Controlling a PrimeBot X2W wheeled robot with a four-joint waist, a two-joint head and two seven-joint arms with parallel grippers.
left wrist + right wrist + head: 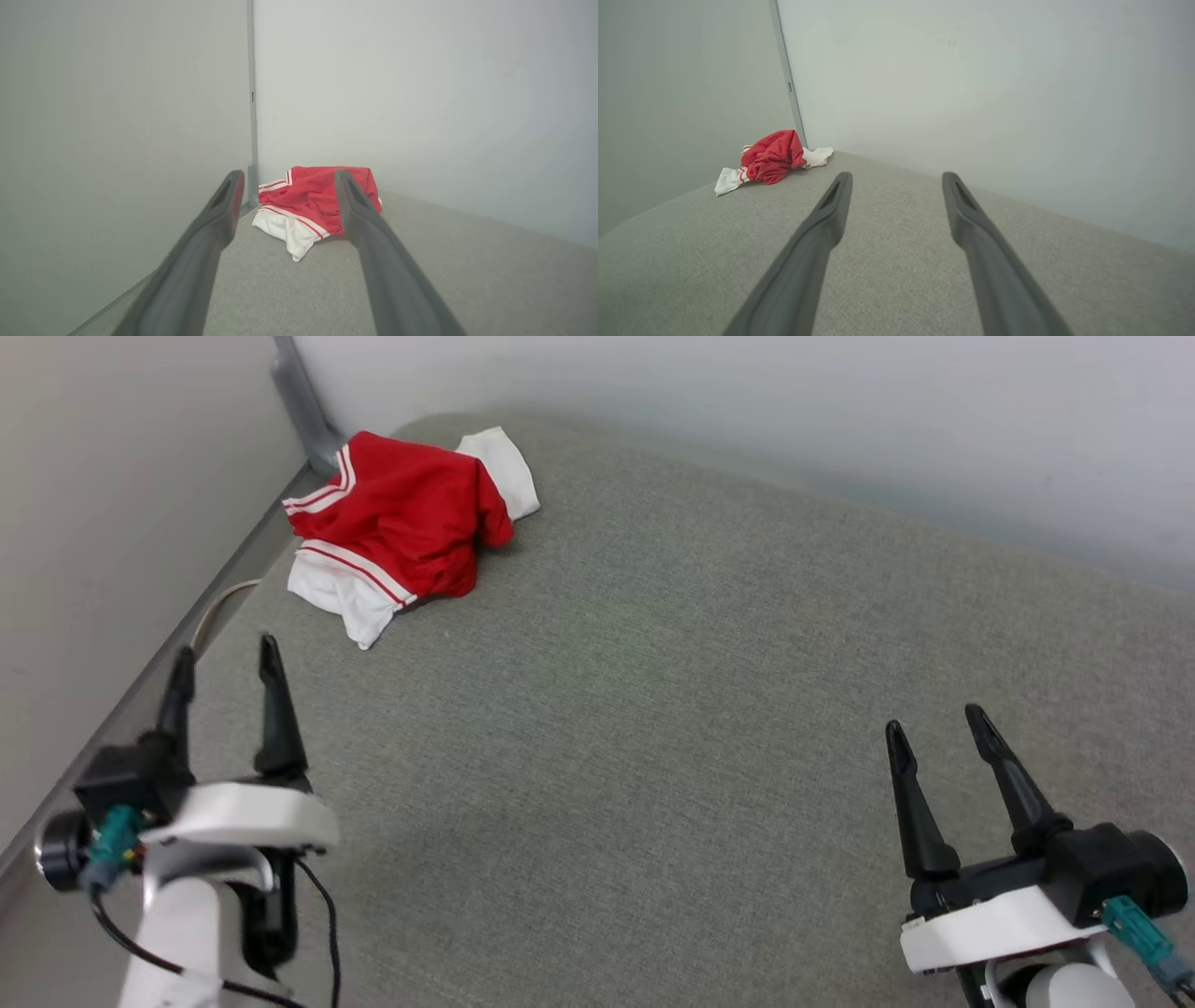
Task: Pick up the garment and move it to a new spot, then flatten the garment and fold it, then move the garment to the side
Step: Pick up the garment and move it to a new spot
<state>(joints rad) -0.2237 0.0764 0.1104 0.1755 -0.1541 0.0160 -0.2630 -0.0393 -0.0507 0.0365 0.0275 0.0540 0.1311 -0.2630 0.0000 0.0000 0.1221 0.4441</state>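
Head view: a crumpled red jersey-style shirt with white short sleeves and red-and-white striped trim (401, 523) is seen bunched at the far left corner of a grey fabric-covered table (672, 728), close to the pale walls and a grey vertical corner strip (301, 401). No print is visible on the heap. The left gripper (228, 647) is held raised at the near left with its dark fingers spread apart and empty, well short of the shirt; the right gripper (934, 718) is held at the near right, likewise parted and holding nothing, and much farther from the cloth. In the left wrist view the shirt is framed almost squarely between the fingers, so the pick-up appears best led by the left arm. A clean lift would probably be helped if the raised red folds were pinched rather than the loose white sleeve lying nearest, so that the bulk is carried and not dragged. Care is likely needed beside the wall and the pale cable (219, 607) along the table's left edge. The broad bare middle of the table seems the natural spot where the shirt could be laid for flattening.
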